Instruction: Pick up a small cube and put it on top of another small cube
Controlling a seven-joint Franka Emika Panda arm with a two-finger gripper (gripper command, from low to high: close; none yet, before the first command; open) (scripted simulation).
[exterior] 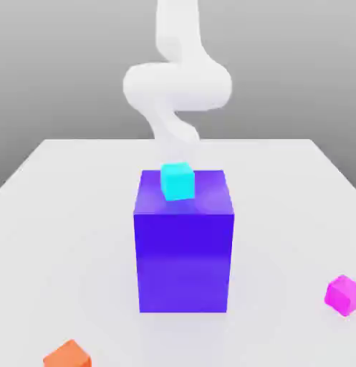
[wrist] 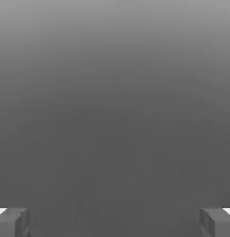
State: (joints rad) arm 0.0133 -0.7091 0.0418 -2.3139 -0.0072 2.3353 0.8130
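Your gripper (wrist: 115,222) stands wide apart, holding nothing. The cyan cube (exterior: 177,180) sits on the far top of the tall blue block (exterior: 183,244). Come straight down over it, fingers straddling 2 opposite faces, before closing.

In the exterior view, a large block (exterior: 183,244) at centre frame is deep violet-blue, plain and glossy. On its top sits a small cyan cube (exterior: 177,180). A magenta cube (exterior: 344,294) lies at lower right, an orange cube (exterior: 67,355) at lower left. The surface (exterior: 59,215) is pale grey-white, the arm (exterior: 177,82) white, the backdrop grey. In the hand view, the fingers (wrist: 12,222) are grey with white edges.
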